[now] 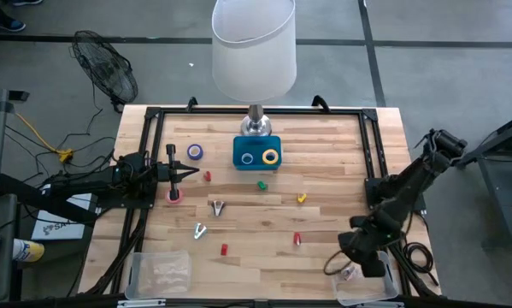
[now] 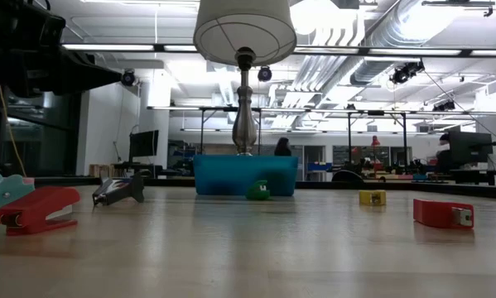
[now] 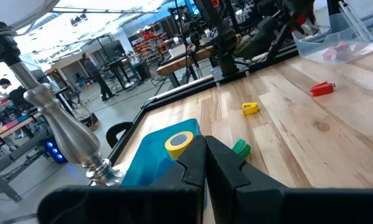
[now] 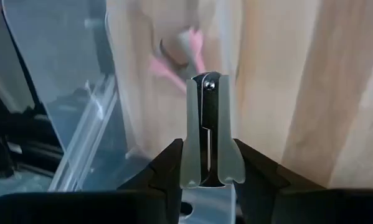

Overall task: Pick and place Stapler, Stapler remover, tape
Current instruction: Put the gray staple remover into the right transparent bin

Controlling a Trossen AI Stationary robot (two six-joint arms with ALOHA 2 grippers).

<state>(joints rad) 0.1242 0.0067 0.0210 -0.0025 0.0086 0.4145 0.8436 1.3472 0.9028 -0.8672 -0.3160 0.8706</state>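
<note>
Over the near right corner of the wooden table (image 1: 324, 214), the right arm reaches down to a clear plastic bin (image 1: 367, 289), and this is where the coming move is decided. The right gripper (image 4: 205, 177) is closed partway on a stapler remover (image 4: 206, 134), a pale, slim, claw-type piece with a metal rivet at its far tip. Its long axis runs straight out along the line of the fingers, which pinch its base from both sides. In the right wrist view the remover hangs above the clear bin, where a pinkish object (image 4: 180, 53) already lies inside; what that object is cannot be made out. My judgement is that release into the bin is the step in hand, and that the drop point lies directly below the held piece. The left gripper (image 1: 185, 174) is fully shut and empty, poised above the far left part of the table, beside a pink tape roll (image 1: 175, 196) and near a purple tape roll (image 1: 194, 152). A blue tray (image 1: 257, 154) at the foot of the lamp (image 1: 254, 51) holds a yellow tape roll (image 1: 271, 156). Two further stapler removers (image 1: 216, 206) lie open on the boards left of centre, nearer the left arm. A second clear bin (image 1: 160, 272) sits at the near left corner.
</note>
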